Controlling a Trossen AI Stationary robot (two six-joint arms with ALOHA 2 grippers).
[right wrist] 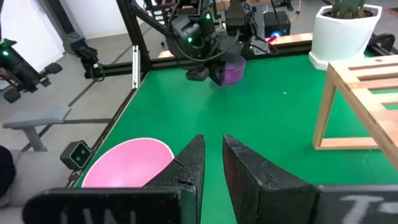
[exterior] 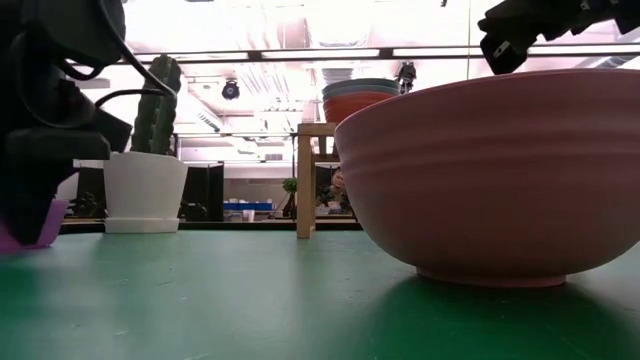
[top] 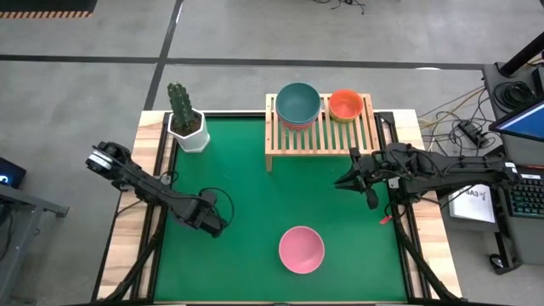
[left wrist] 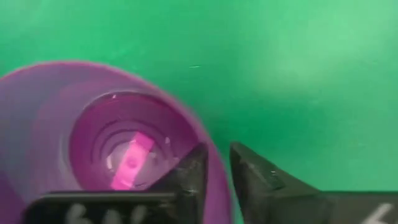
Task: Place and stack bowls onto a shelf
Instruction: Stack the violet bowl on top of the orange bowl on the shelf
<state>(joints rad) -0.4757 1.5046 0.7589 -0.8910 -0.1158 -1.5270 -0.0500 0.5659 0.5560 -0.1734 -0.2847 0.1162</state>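
Note:
The small purple bowl point(left wrist: 93, 124) sits under my left gripper point(left wrist: 217, 158), near the table's left side; in the low view it is a purple sliver point(exterior: 35, 235) behind the arm. The left gripper is shut on it. The large pink bowl point(top: 302, 249) rests on its base on the green mat point(top: 246, 170) near the near edge. On the slatted shelf point(top: 319, 136), a teal bowl point(top: 297, 102) tops a stack, and the red-orange bowl point(top: 344, 104) stands beside it. My right gripper point(right wrist: 213, 146) hovers off the shelf's front right corner, shut and holding nothing. My left gripper pinches the purple bowl's rim point(left wrist: 214, 180), with one finger point(left wrist: 186, 171) inside the bowl and the other point(left wrist: 261, 177) outside it. The fingers come from above, slanting down. The bowl is upright; I cannot tell whether its base touches the mat.
A white pot with a cactus point(top: 187, 119) stands at the far left corner, left of the shelf. Open green mat lies between the two arms and in front of the shelf. Wooden boards point(top: 136, 195) edge the table on both sides.

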